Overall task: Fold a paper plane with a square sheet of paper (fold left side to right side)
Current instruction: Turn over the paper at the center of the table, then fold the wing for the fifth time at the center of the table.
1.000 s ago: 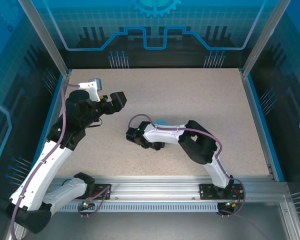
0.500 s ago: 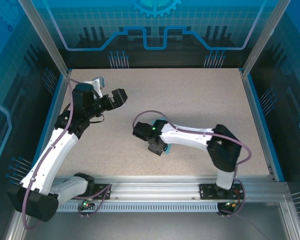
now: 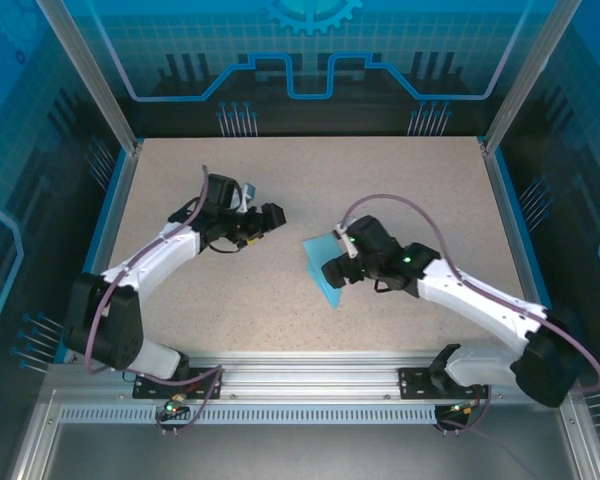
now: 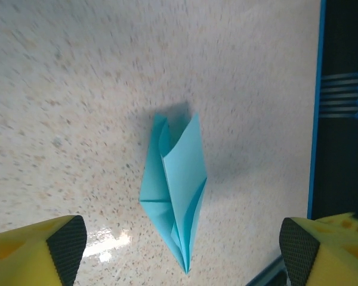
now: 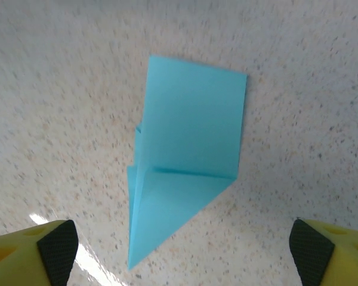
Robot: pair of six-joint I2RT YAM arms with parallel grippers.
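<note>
The square sheet of paper is light blue and lies on the speckled table folded into a narrow pointed paper plane shape, tip toward the near edge. My right gripper hovers open at its right edge; in the right wrist view the paper lies flat ahead of the gripper, and the yellow fingers stand wide apart with nothing between them. My left gripper is open a short way to the paper's left, apart from it. In the left wrist view the paper shows raised flaps beyond that gripper.
The blue table rim runs along the right of the left wrist view. Aluminium frame posts stand at the back corners and a metal rail lines the near edge. Bare speckled tabletop surrounds the paper.
The right gripper has opened, let go of the paper and risen above it. The left gripper has swung in from the back left toward the paper.
</note>
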